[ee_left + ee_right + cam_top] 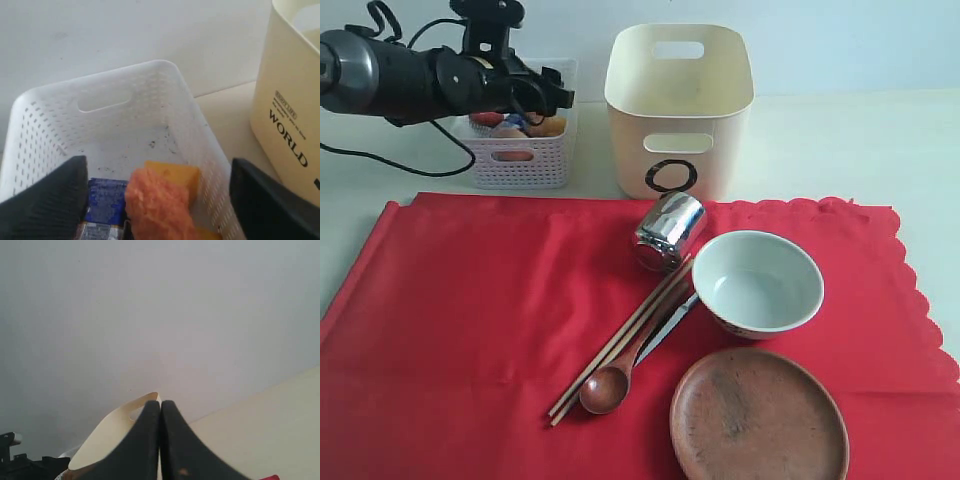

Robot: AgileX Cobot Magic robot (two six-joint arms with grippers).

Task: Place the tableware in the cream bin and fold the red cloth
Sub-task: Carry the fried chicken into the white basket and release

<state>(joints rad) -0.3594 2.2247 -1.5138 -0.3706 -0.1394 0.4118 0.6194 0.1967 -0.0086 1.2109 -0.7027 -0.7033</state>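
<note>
**Left arm over the food basket, none of the tableware binned**

The left gripper [157,169] is hanging over the white lattice basket [520,168] at the back left. Its fingers [47,200] are standing wide apart and aren't gripping anything. Right below them a fried nugget [157,205] is sitting in the basket, with a yellow-orange chunk [176,175] behind it and a blue packet [106,200] beside it.

The right gripper [160,406] is pointing up at the wall with its fingers pressed flat together, nothing between them.

The cream bin [630,150] is standing just right of the basket, behind the red cloth [470,320]. From the exterior view the part of its inside I can see is looking bare. The cloth is lying spread out flat on the table [880,150], with its scalloped edge running along the right.

All the tableware is lying on the cloth:
- the steel cup [670,232] is lying on its side just in front of the bin
- the white bowl [757,282] is sitting upright to the right of it
- the brown plate [758,418] is sitting in front of the bowl
- the chopsticks [620,342] are running diagonally from the cup
- the wooden spoon [610,385] is lying right alongside them
- the slim metal utensil [668,328] is lying between the spoon and the bowl
</note>
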